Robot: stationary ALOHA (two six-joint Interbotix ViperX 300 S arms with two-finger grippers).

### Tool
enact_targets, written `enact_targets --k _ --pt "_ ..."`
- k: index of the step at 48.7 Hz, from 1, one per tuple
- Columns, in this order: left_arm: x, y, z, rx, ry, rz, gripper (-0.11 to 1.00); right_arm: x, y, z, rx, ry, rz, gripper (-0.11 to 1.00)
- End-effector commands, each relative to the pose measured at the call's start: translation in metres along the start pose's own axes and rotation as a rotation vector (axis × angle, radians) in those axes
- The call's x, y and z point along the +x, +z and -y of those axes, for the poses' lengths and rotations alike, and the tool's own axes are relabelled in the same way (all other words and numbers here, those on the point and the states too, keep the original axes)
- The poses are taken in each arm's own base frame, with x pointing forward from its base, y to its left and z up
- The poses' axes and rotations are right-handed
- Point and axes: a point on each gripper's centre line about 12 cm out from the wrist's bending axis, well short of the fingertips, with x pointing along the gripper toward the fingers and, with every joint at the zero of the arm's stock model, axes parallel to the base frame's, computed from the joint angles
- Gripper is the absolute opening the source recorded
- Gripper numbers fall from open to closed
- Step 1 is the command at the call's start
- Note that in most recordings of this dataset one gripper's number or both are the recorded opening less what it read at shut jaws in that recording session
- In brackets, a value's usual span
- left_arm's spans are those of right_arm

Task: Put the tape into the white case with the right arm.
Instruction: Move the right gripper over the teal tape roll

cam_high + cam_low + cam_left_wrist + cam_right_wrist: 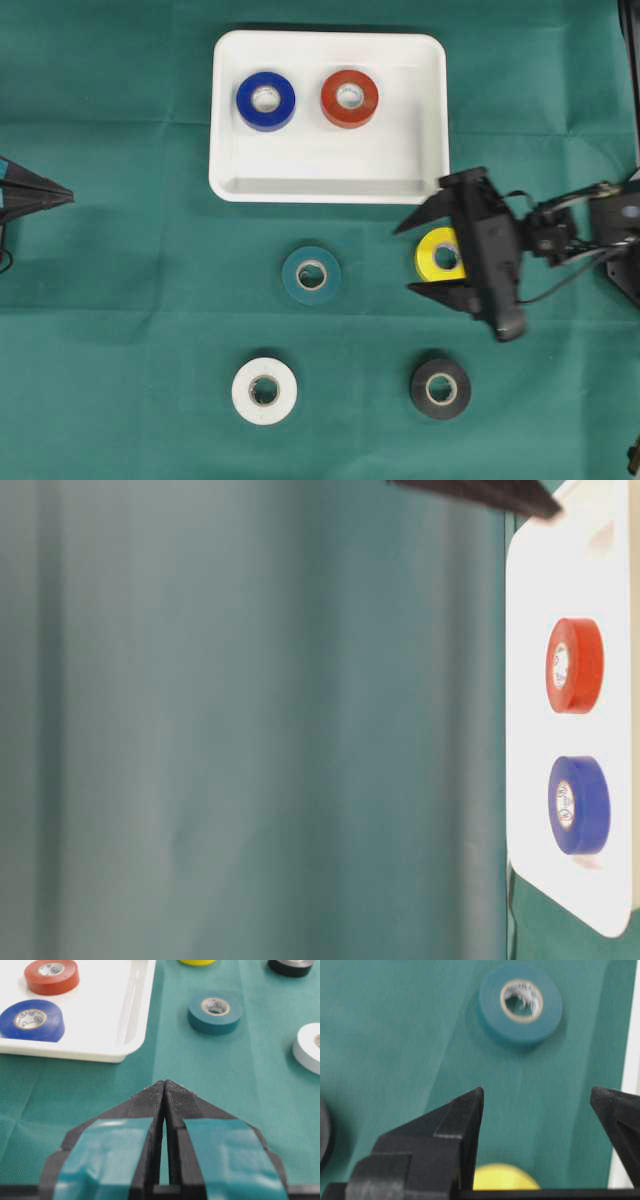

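Note:
The white case (pixel 330 165) lies at the top middle with a blue tape (pixel 265 100) and a red tape (pixel 350 98) inside. My right gripper (pixel 406 258) hangs open just below the case's right corner. Its two black fingers straddle a yellow tape (pixel 436 252) on the cloth, which sits back between them near the gripper's base. The right wrist view shows the right gripper (pixel 537 1092) with wide-apart tips and the yellow tape (pixel 505 1179) low between them. My left gripper (pixel 60 197) rests shut at the left edge, shown as closed tips (pixel 165 1083) with nothing in them.
A teal tape (pixel 311 274), a white tape (pixel 264 390) and a black tape (pixel 440 388) lie loose on the green cloth below the case. The case's rim (pixel 632 1060) runs just above the right gripper's upper finger in the overhead view.

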Motion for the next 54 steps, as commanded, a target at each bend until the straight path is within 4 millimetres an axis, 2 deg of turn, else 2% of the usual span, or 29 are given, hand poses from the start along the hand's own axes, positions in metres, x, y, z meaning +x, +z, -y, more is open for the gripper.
enact_targets --k 1,15,30,41,54 --pt "0.000 0.005 0.000 0.000 0.001 0.012 0.01 0.014 0.018 0.001 -0.007 0.004 0.022 0.61" --pt "0.000 0.005 0.000 0.000 0.001 0.012 0.01 0.057 0.037 0.004 -0.010 0.007 0.007 0.61" --pt "0.000 0.005 0.000 0.000 0.001 0.012 0.01 0.086 0.047 -0.003 -0.018 0.035 0.020 0.61" --pt "0.000 0.005 0.000 0.000 0.001 0.011 0.01 0.095 0.049 -0.005 -0.023 0.043 0.019 0.61" --pt "0.000 0.005 0.000 -0.002 0.003 0.011 0.01 0.096 0.047 -0.005 -0.023 0.043 0.013 0.61"
